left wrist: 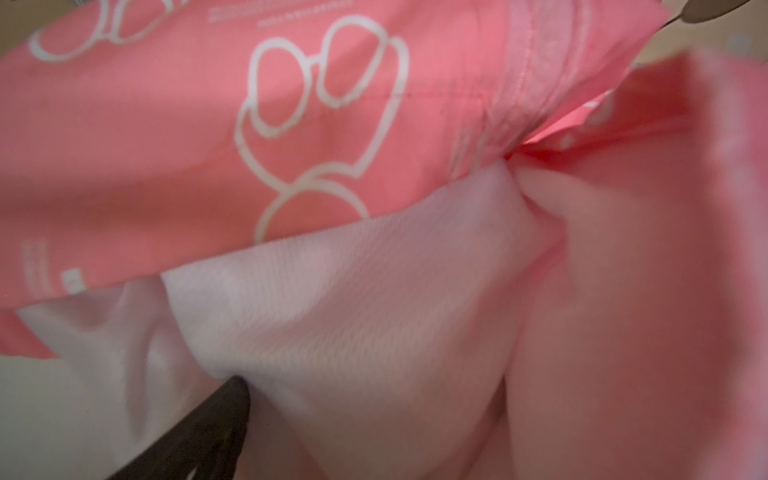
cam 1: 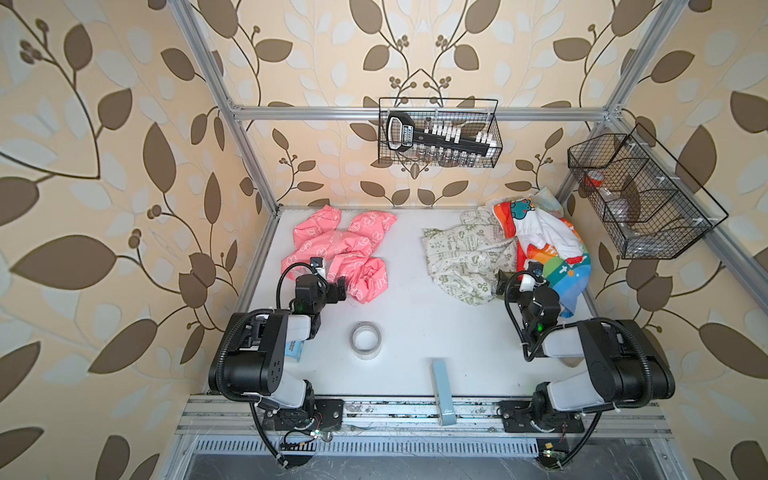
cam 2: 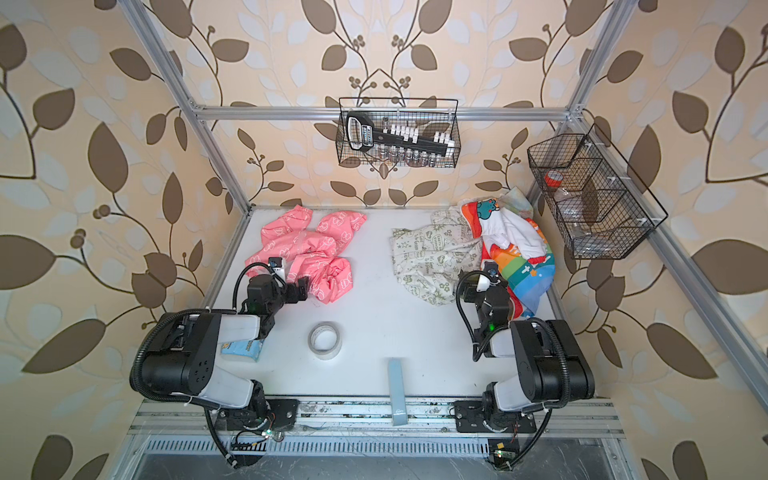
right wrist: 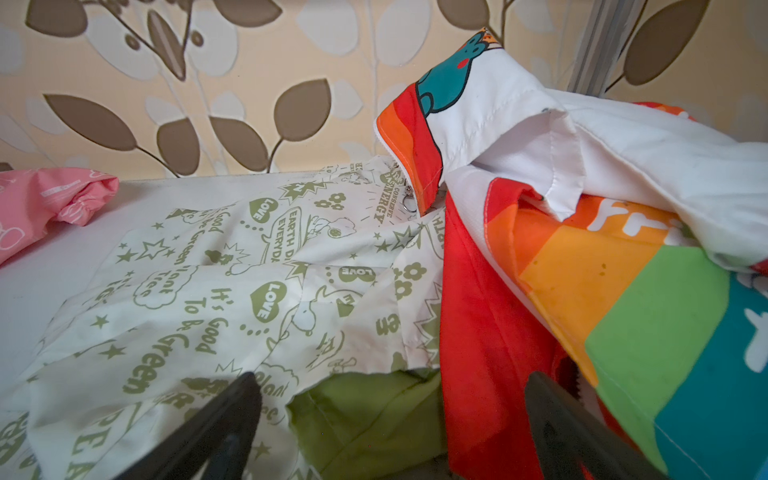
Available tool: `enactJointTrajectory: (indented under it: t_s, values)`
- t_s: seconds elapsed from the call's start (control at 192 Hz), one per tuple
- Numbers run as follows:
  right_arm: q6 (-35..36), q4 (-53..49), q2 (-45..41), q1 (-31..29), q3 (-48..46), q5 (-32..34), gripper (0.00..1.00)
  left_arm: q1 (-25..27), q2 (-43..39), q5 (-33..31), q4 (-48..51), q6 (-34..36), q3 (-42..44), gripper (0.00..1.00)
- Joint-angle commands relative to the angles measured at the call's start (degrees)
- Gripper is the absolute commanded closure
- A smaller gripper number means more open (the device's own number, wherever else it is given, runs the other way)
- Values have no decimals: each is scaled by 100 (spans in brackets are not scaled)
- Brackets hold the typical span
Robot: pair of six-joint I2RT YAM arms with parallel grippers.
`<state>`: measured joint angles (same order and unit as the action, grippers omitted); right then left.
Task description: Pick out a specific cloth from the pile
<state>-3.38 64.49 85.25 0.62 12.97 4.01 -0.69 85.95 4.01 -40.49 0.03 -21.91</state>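
Observation:
The salmon-pink cloth (cam 1: 336,245) (cam 2: 307,245) with white outline shapes lies crumpled at the back left of the table, apart from the pile (cam 1: 519,249) (cam 2: 490,249) at the back right. My left gripper (cam 1: 340,289) (cam 2: 302,287) is at the pink cloth's near edge. In the left wrist view the cloth (left wrist: 166,137) fills the picture and bulges over the left gripper (left wrist: 386,386); one finger (left wrist: 216,419) shows far out to the side and the other is hidden. My right gripper (cam 1: 504,282) (right wrist: 390,378) is open over the cream green-printed cloth (right wrist: 208,299) and the rainbow cloth (right wrist: 623,316).
A roll of tape (cam 1: 365,340) and a light blue box (cam 1: 441,388) lie near the front of the white table (cam 1: 415,324). A small packet (cam 1: 296,351) sits under the left arm. Wire baskets hang on the back rail (cam 1: 438,133) and the right frame (cam 1: 640,199).

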Motion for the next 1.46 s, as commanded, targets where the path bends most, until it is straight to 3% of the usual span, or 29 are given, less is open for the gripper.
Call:
enactJointTrajectory:
  t_s: [0.0,0.172,0.244,0.333,0.447,0.598,0.676,0.853,1.18,1.451]
  values:
    - [32,29,53,30,42,-64,1,44,0,-86,-16,41,-125,1]
    - [-207,178,33,32,-56,530,0,38,0,-93,-15,41,-120,1]
    - [-203,178,35,32,-50,513,0,42,0,-93,-12,41,-120,1]
    - [25,3,61,33,61,-62,0,45,0,-86,-17,43,-120,1]
    - [26,11,52,40,49,-72,0,43,0,-85,-16,41,-120,1]
    - [-252,221,22,34,-78,635,0,42,-5,-92,-20,42,-121,1]
    - [-243,223,36,4,-67,695,0,43,1,-94,-23,42,-120,1]
    - [57,10,52,33,51,-141,1,50,0,-93,-20,43,-120,1]
    - [-159,135,35,59,-29,323,0,43,-4,-98,-20,41,-120,1]
    - [-163,140,35,56,-24,329,0,43,9,-90,-12,43,-128,1]
